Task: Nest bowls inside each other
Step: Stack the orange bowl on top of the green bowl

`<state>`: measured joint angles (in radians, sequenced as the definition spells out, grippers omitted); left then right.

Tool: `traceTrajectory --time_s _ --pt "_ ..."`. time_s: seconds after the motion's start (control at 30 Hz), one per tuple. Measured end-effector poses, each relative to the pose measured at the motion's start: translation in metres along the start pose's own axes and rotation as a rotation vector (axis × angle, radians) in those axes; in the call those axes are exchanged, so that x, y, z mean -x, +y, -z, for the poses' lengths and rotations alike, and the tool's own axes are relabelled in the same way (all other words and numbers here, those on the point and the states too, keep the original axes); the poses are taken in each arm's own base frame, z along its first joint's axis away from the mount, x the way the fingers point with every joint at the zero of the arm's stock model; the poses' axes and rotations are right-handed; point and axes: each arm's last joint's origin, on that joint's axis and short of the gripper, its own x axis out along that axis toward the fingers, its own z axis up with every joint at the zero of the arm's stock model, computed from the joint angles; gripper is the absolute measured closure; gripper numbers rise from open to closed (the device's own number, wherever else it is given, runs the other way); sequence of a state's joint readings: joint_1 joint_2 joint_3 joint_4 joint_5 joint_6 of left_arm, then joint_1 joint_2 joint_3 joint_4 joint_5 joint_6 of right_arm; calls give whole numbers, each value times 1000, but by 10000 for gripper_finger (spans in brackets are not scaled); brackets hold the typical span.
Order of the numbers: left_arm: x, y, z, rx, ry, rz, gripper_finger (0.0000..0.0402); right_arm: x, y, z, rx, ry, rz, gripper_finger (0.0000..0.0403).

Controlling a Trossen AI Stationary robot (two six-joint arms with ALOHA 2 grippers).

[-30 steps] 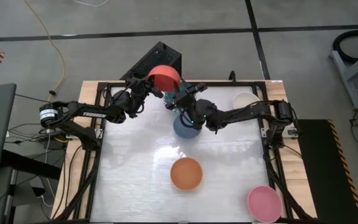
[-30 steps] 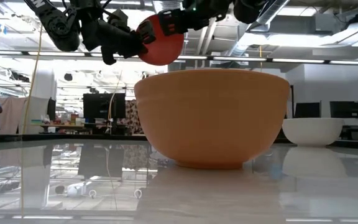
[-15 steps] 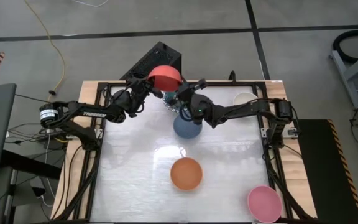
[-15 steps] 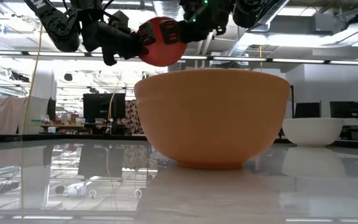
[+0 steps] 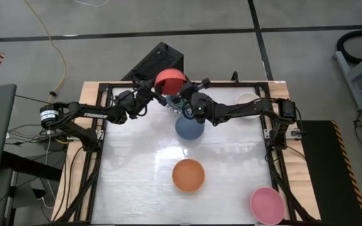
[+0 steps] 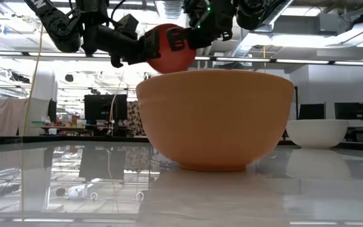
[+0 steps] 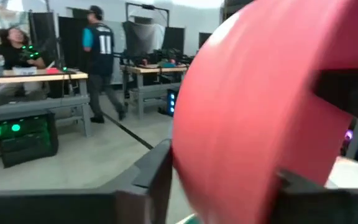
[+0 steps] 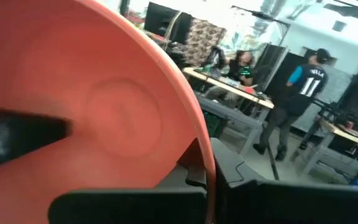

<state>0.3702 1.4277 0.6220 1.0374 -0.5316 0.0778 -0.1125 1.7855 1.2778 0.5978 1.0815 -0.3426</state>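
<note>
High view showing red bowl [image 5: 170, 80] hanging above far edge of desk [image 5: 137, 176], tipped on side, between both grippers. Right wrist view showing smooth glossy hollow facing right gripper [image 5: 182, 99], jaws clenching rim. Left gripper [image 5: 154, 95] jaws part released, flanking bowl's rounded outside. Blue bowl [image 5: 189, 128] sitting just below; orange bowl [image 6: 214, 118] filling low view, upright.
</note>
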Motion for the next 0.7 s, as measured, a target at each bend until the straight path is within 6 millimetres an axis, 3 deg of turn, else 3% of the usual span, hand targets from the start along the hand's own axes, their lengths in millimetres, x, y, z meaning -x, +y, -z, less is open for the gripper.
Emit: traceTrajectory --time_s 0.2,0.3,0.47,0.7 --pt "0 -1 3 -61 30 27 170 2 1 3 49 38 -44 395" --pt "1 -3 3 -76 32 35 144 -2 -12 -3 30 97 -53 395" --pt "3 -6 3 -110 36 52 132 -20 -38 -5 -76 188 -160 395" --pt "3 -4 1 -152 26 9 132 -42 -56 16 -160 362 -279 395"
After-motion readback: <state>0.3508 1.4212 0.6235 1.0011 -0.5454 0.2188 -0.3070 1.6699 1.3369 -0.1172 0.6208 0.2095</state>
